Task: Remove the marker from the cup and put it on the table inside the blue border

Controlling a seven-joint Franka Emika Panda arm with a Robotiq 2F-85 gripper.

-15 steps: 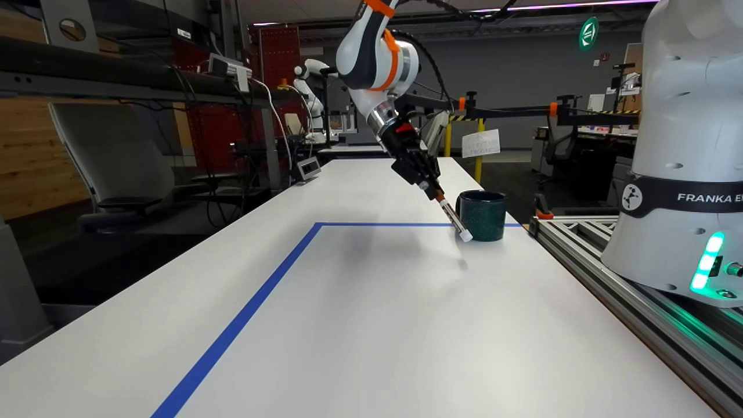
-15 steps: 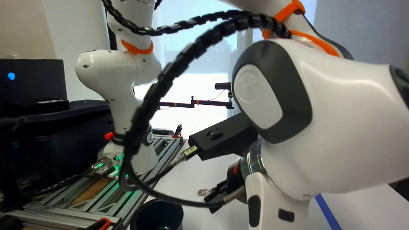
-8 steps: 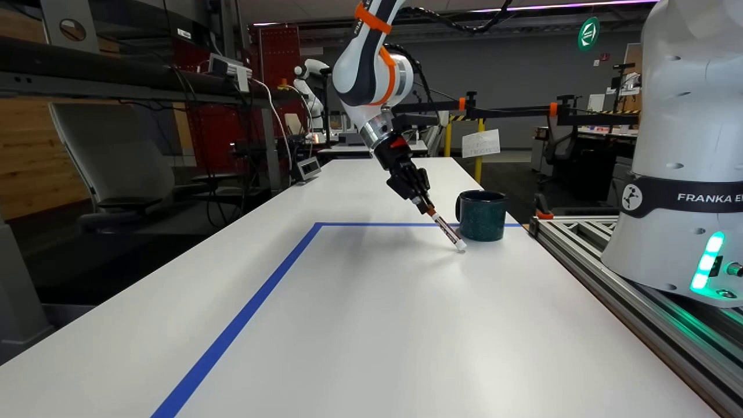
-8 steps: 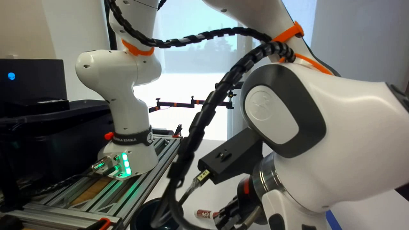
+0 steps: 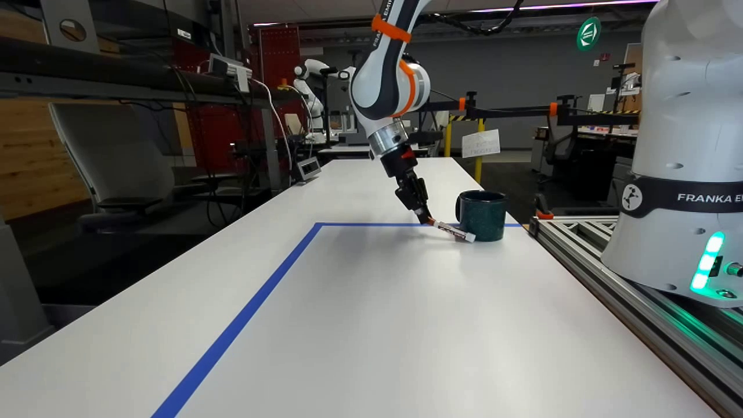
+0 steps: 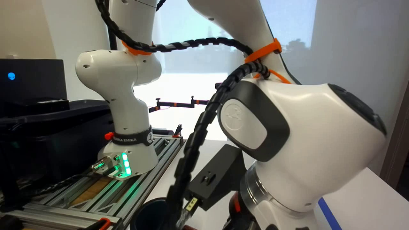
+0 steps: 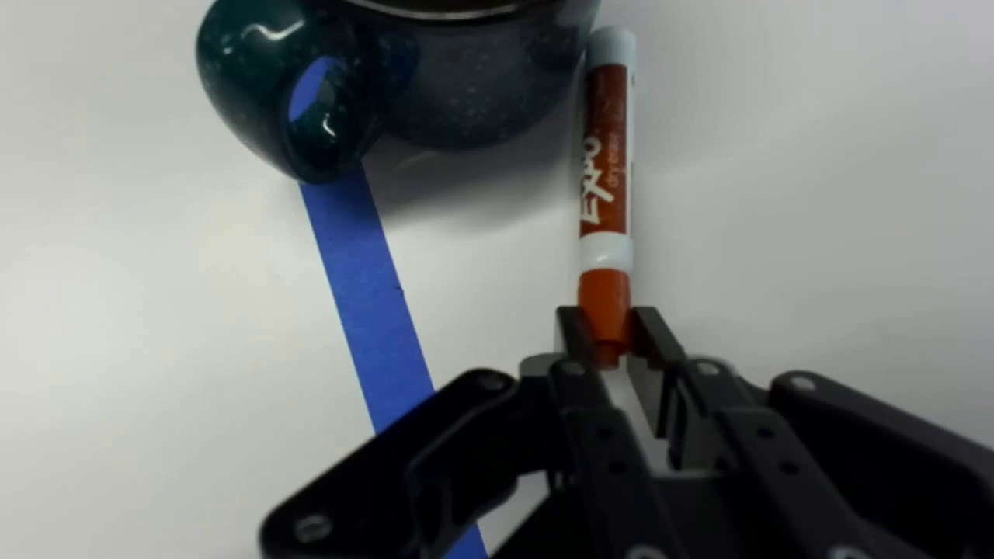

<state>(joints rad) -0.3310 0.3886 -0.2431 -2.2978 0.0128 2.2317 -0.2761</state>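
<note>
While pinching the reddish-brown Expo dry-erase marker (image 7: 606, 178) by its orange-red cap, with the jaws pressed against opposite sides of that cap, aims the white far end downward over the white bench (image 5: 406, 325). Slopes shallowly in an exterior view, low over the bench, with the white end in front of the lower wall of the speckled dark teal mug (image 5: 486, 216). Shows just beside that wall in the wrist view too, wholly outside the mug. Cannot tell about contact, either with the wall or with the bench. Held on the enclosed side of the blue tape border (image 5: 246, 313), to the right of the tape in the wrist view and apart from it.

Note the mug upright on the bench, near the edge by the arm's base (image 5: 685, 232), with its handle (image 7: 248, 78) over the tape and blue visible through the opening. See the mug also in an exterior view, cut off at the bottom and partly behind the ribbed black cable sleeve (image 6: 198, 127). Find orange straps (image 6: 263, 51) on the Franka Emika arm (image 6: 319, 137), a black housing (image 6: 220, 166) with a plugged-in cable (image 6: 192, 204) at its wrist, a lit green light strip (image 5: 707, 261) on the base, and an aluminium rail frame (image 5: 583, 261) beneath. Beyond, see a grey office chair (image 5: 113, 154), a second white robot arm (image 5: 313, 103), a green round sign (image 5: 588, 33) and a paper sheet (image 5: 480, 143) with writing too blurred to read.
</note>
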